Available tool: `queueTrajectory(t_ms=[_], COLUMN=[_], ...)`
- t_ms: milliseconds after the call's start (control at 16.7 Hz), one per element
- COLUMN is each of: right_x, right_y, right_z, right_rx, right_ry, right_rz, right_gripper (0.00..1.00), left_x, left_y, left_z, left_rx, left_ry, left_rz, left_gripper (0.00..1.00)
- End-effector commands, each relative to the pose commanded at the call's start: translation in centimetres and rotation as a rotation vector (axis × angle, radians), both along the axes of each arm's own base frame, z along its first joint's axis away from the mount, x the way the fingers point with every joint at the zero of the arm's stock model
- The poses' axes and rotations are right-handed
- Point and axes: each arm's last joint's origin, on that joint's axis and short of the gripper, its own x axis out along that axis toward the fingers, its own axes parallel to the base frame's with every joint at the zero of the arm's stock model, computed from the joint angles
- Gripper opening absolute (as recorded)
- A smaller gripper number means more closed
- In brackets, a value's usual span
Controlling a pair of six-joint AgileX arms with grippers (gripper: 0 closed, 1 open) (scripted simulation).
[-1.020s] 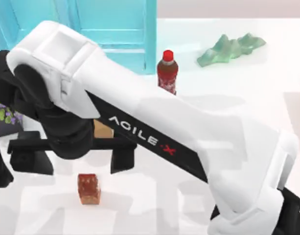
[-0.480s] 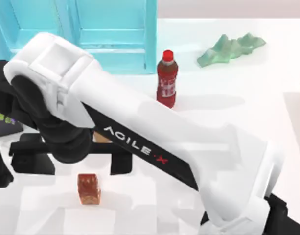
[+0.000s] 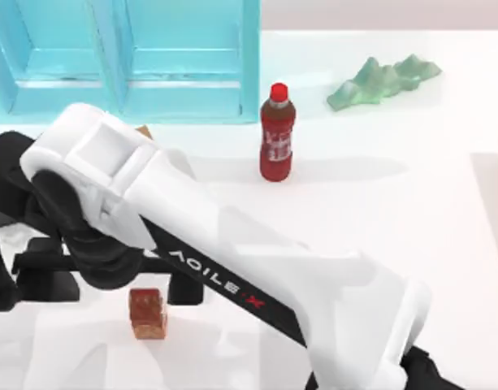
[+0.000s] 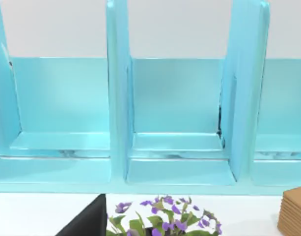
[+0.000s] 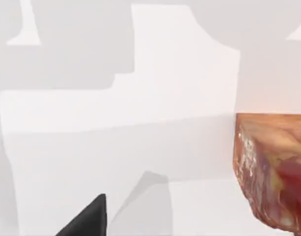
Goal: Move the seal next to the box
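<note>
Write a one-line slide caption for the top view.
The right arm's gripper hangs open beside the small glossy reddish-brown seal block on the white table, a red-capped bottle standing farther back.

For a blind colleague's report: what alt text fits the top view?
The right arm reaches across the white table toward the seal, its gripper spread just above it. Behind stand a red-capped bottle and a turquoise shelf.
</note>
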Motion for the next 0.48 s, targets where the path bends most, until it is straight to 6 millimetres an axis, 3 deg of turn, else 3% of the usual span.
queueTrajectory(t_ms=[300, 480], right_x=[0.3, 0.4], right_y=[-0.5, -0.7], right_z=[-4.6, -5.7], right_rx=[0.009, 0.004], right_ry=[-0.004, -0.002], right_rz=[0.0, 0.0], right_gripper=[1.0, 1.0], left_x=[0.0, 0.0], left_y=[0.0, 0.0], left_z=[0.0, 0.0], left_rx=[0.0, 0.0], left_ry=[0.0, 0.0], left_rz=[0.0, 0.0], left_gripper=[1.0, 1.0])
